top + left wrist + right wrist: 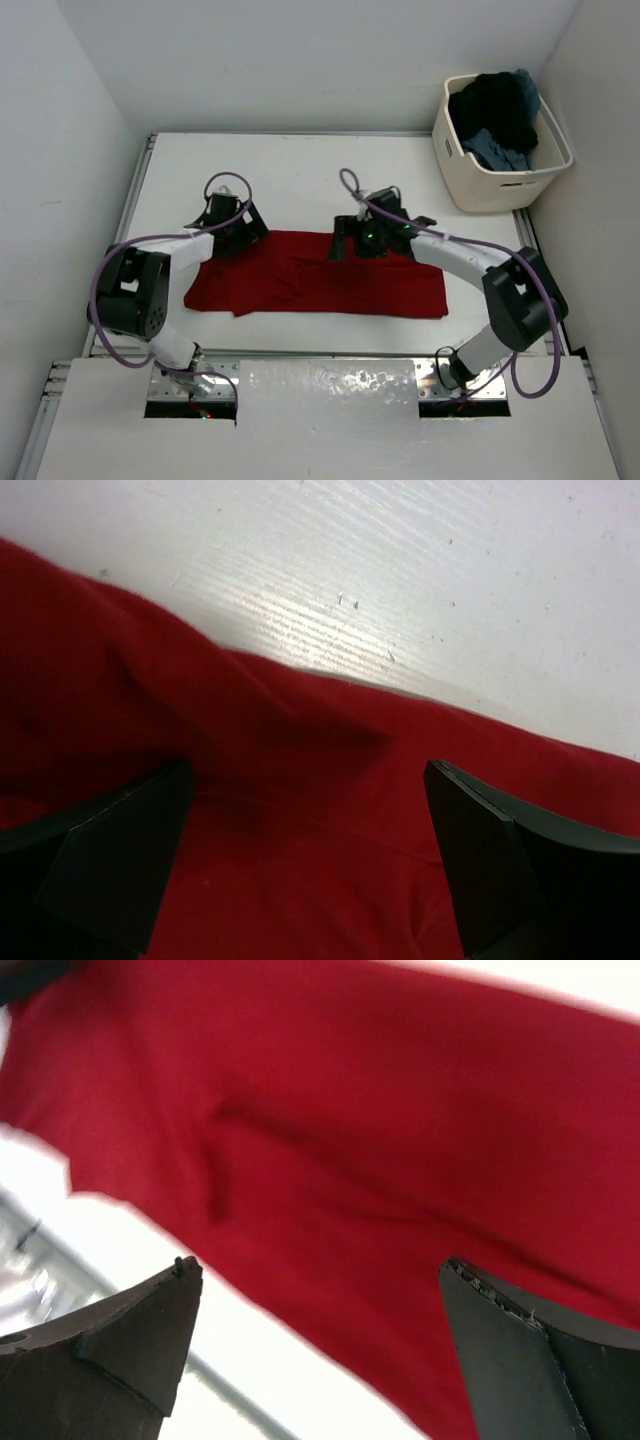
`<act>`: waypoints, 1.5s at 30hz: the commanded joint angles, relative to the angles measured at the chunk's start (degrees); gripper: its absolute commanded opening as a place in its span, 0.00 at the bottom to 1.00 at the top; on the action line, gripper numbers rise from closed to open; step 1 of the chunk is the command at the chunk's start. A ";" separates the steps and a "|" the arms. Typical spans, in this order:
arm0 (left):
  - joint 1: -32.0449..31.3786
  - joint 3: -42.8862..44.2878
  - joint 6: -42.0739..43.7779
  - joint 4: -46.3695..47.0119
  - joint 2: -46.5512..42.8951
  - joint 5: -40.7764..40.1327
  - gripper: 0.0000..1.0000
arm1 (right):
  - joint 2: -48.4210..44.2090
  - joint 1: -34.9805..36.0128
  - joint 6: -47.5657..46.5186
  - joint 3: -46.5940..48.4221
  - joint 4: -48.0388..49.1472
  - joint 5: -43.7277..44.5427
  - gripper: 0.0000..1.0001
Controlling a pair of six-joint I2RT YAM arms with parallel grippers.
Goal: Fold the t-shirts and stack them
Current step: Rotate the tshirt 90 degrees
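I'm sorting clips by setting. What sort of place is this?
Probably a lab test cell, not a home: a white table boxed in by white walls, a left arm and right arm bolted at its near edge, a red t-shirt, and a cream tub holding more clothes.

- Two dark jaws are seen at the bottom corners of the view, set wide apart, with nothing gripped between them.
- A red t-shirt [380, 1140] is spread below and ahead of the jaws, and most of the frame is filled by it.
- No contact between the cloth and either jaw is seen.
- A soft crease [215, 1160] is pressed into the shirt, ahead of the gap between the jaws.
- A white worktop [130, 1250] is exposed just ahead of one jaw, where the shirt's edge runs slantwise.
- A thin grey streak [235, 1395] crosses the worktop between the jaws; it is too blurred to be identified.
- A dark shape [25, 972] is cut off far ahead of the jaws.
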 commanded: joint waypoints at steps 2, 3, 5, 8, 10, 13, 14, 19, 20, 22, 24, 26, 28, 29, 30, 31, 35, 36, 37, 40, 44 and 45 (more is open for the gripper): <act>0.17 1.09 -0.65 -4.88 -7.97 -1.07 1.00 | -4.32 -8.14 -5.05 -2.25 -6.45 7.11 0.99; 0.00 0.56 -1.36 -6.54 -8.51 -1.25 1.00 | -4.58 -11.21 -5.58 -2.96 -6.81 8.42 0.99; -0.27 -2.06 -2.94 -7.17 -9.22 -0.99 1.00 | -4.85 -13.60 -7.50 -4.54 -6.37 12.47 0.99; -0.45 -6.29 -4.79 -3.15 -8.08 0.33 1.00 | -2.75 -18.34 -9.27 -6.21 -2.44 12.13 0.99; -0.45 -6.65 -5.49 -1.38 -6.07 0.42 1.00 | -1.08 -18.97 -9.71 -7.00 -0.23 12.13 0.99; -0.53 -3.34 -5.41 2.58 0.16 0.42 1.00 | 2.44 -19.06 -10.24 -8.32 3.29 11.96 0.99; -0.45 -1.31 -5.15 2.32 4.36 -0.01 1.00 | 2.97 -19.06 -10.33 -9.37 3.99 11.78 0.99; -0.27 14.39 -3.13 -1.11 17.12 -4.14 1.00 | 0.17 -18.45 -7.88 -15.34 4.00 12.31 0.99; -0.18 18.01 -2.25 -1.72 22.11 -4.50 1.00 | -1.32 -17.84 -6.56 -18.49 4.00 11.35 0.99; -0.18 31.57 -0.15 -4.00 31.15 -3.02 1.00 | -6.50 -13.02 -6.11 -20.27 1.82 10.02 0.99; -0.53 41.81 1.44 -4.89 37.68 -0.12 1.00 | -9.06 -3.92 -6.98 -20.19 -1.17 9.32 0.99; -1.75 58.85 2.23 -4.81 48.19 5.32 1.00 | -8.20 3.74 -9.96 -19.14 -2.06 -5.71 0.99; -2.73 78.46 3.20 -4.89 56.04 7.35 1.00 | -7.23 7.99 -10.68 -19.13 -0.05 -11.37 0.99; -3.69 85.73 2.42 -5.06 64.44 9.28 1.00 | -6.53 10.01 -11.73 -18.87 1.00 -13.60 0.99; -4.13 91.29 1.46 -2.28 68.00 11.91 1.00 | -5.56 13.08 -12.35 -18.26 2.23 -15.10 0.99; -4.57 97.78 -0.21 0.27 71.17 15.07 1.00 | -4.51 14.06 -13.40 -17.21 1.89 -16.94 0.99; -7.38 92.14 -7.17 17.59 72.87 9.32 1.00 | 3.21 16.09 -16.66 -10.37 1.27 -18.80 0.99; -7.65 92.57 -6.82 17.26 73.13 7.91 1.00 | 4.11 16.18 -16.57 -9.56 1.28 -18.81 0.99; -7.91 93.88 -6.38 17.17 73.66 7.02 1.00 | 4.64 16.27 -16.48 -9.03 1.54 -18.55 0.99; -7.66 94.24 -6.46 17.26 73.84 5.09 1.00 | 5.09 16.27 -16.48 -7.62 0.92 -16.88 0.99; -7.13 94.16 -7.69 21.37 74.36 6.92 1.00 | 3.94 16.36 -16.48 -6.04 0.84 -13.90 0.99; -7.21 95.20 -8.30 21.65 74.62 6.84 1.00 | 3.42 16.27 -16.57 -5.43 0.49 -13.28 0.99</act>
